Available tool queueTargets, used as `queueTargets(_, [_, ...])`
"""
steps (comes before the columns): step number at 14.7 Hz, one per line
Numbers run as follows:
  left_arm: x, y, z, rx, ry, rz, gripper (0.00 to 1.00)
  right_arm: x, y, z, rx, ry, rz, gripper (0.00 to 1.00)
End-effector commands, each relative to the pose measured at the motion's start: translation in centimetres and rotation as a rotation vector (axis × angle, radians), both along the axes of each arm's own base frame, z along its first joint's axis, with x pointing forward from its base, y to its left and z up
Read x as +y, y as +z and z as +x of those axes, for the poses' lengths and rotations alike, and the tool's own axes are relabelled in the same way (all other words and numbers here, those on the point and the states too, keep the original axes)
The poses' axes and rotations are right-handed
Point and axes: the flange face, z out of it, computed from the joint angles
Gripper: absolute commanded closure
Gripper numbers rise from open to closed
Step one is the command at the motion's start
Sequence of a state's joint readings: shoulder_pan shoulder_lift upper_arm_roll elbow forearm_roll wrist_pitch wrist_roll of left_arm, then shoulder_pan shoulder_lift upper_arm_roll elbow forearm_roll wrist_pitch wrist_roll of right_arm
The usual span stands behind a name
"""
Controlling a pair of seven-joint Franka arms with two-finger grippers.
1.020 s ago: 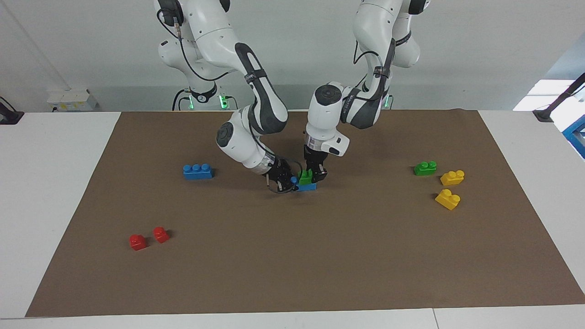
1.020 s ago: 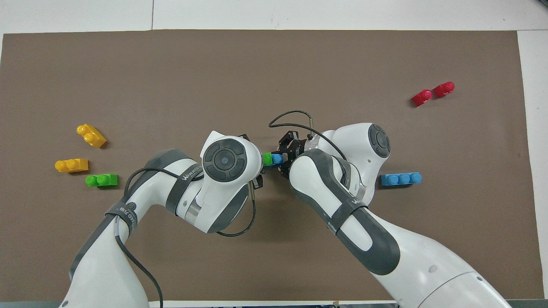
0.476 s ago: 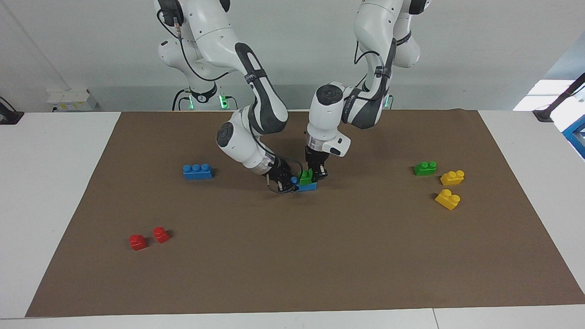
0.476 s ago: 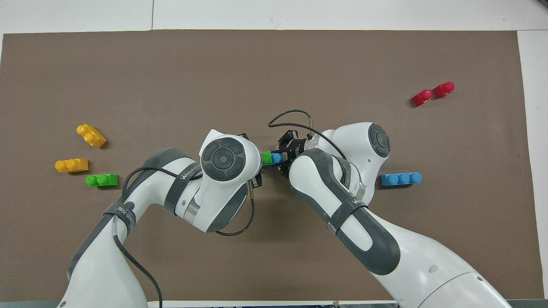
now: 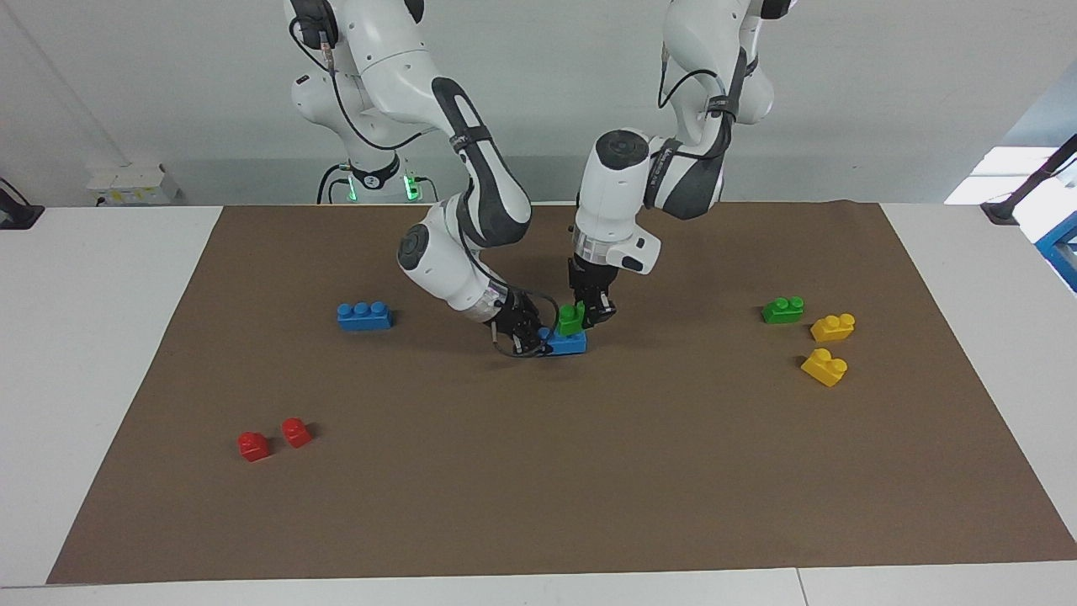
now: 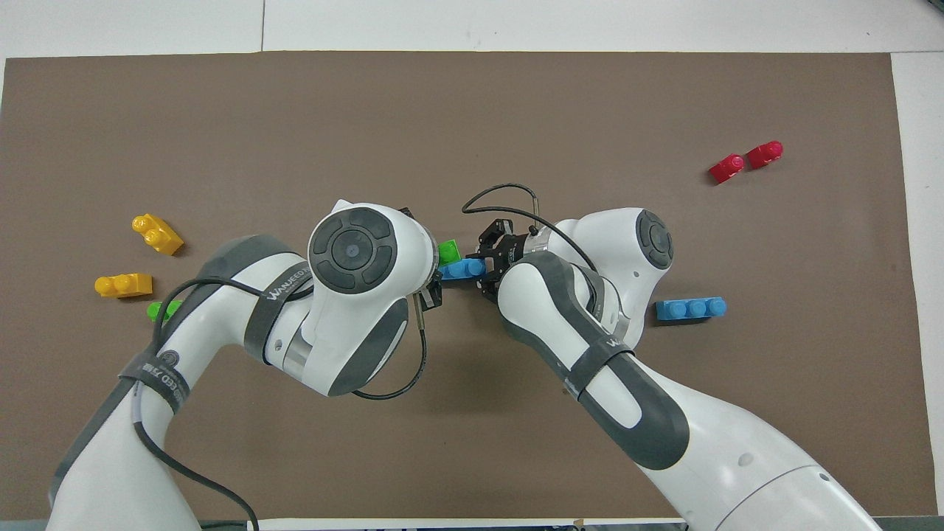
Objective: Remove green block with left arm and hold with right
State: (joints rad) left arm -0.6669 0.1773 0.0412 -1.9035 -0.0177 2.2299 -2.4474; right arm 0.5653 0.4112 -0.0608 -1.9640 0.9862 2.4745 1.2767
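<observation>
left gripper [image 5: 591, 316] clamped on green block [image 5: 571, 319], lifted just clear of blue brick [image 5: 565, 342] | right gripper [image 5: 528, 335] closed on that blue brick, mid-mat | brown mat [image 5: 538, 471] bare nearby; spare blue brick [image 5: 363, 316], second green block [image 5: 782, 310] well apart

Two high cameras face oppositely, sharing the mat [image 5: 538, 471].

Brown mat [image 5: 538, 505] covers most of the white table [image 5: 84, 379]. Loose blue three-stud brick [image 5: 363, 316] toward right arm's end. Two red bricks [image 5: 273, 438] side by side near the mat corner farthest from robots at that end. Toward left arm's end: spare green brick [image 5: 782, 310], two yellow bricks [image 5: 829, 347] just beside it, clustered, apart.
</observation>
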Motion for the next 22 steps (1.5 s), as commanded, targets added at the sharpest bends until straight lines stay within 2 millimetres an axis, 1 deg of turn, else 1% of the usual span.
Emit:
queueTargets(1, [1.8,2.5,-0.3,0.008,0.025,0.008,1.00,-0.3,-0.4,0.0,-0.009,-0.012,0.006,1.00])
queueTargets(3, [2.3,3.9,-0.9,0.012,-0.007,0.015,1.00,-0.5,-0.4,0.1,-0.007,-0.012,0.007,1.00])
queueTargets(4, [2.6,4.4,-1.2,0.019,-0.050,0.026,1.00,-1.2,-0.2,0.6,-0.004,-0.017,0.012,1.00])
queueTargets(5, [3.4,4.7,-1.0,0.029,-0.079,0.038,1.00,-2.3,0.4,1.4,-0.007,-0.023,0.018,1.00])
queueTargets(6, [4.0,5.4,-1.1,0.030,-0.122,0.045,1.00,-2.9,1.5,2.2,0.011,-0.005,0.042,1.00])
queueTargets(7, [4.7,6.1,-1.2,0.031,-0.172,0.052,1.00,-3.9,2.5,3.0,0.023,0.023,0.053,1.00])
queueTargets(8, [6.0,7.1,-1.1,0.029,-0.222,0.059,1.00,-5.5,4.2,4.2,0.020,0.053,0.049,1.00])
queueTargets(10, [9.7,9.3,-0.6,0.027,-0.343,0.076,1.00,-10.3,7.0,6.7,0.020,0.084,0.038,1.00])
queueTargets(11, [11.7,10.2,-0.4,0.027,-0.415,0.086,1.00,-12.3,7.9,7.6,0.021,0.102,0.046,1.00])
queueTargets(12, [13.8,11.0,-0.1,0.029,-0.484,0.095,1.00,-14.9,8.4,8.3,0.013,0.108,0.057,1.00])
queueTargets(13, [15.5,11.5,0.1,0.030,-0.564,0.102,1.00,-17.4,8.2,8.7,0.010,0.101,0.060,1.00])
queueTargets(14, [17.2,11.7,0.4,0.037,-0.639,0.110,1.00,-19.4,7.7,8.8,0.010,0.097,0.059,1.00])
queueTargets(16, [20.2,11.4,1.1,0.054,-0.812,0.121,1.00,-23.3,6.9,8.7,0.015,0.098,0.046,1.00])
queueTargets(18, [23.6,11.3,1.7,0.051,-1.001,0.129,1.00,-27.4,6.0,8.7,0.018,0.085,0.054,1.00])
queueTargets(19, [25.7,10.9,2.0,0.052,-1.086,0.130,1.00,-28.1,5.5,8.6,0.022,0.090,0.056,1.00])
queueTargets(20, [27.7,10.8,2.3,0.044,-1.164,0.134,1.00,-28.3,5.2,8.6,0.027,0.088,0.056,1.00])
queueTargets(21, [29.6,10.5,2.4,0.039,-1.237,0.136,1.00,-29.1,4.9,8.6,0.032,0.079,0.055,1.00])
queueTargets(22, [31.2,10.1,2.3,0.034,-1.320,0.138,1.00,-30.4,4.5,8.6,0.034,0.071,0.048,1.00])
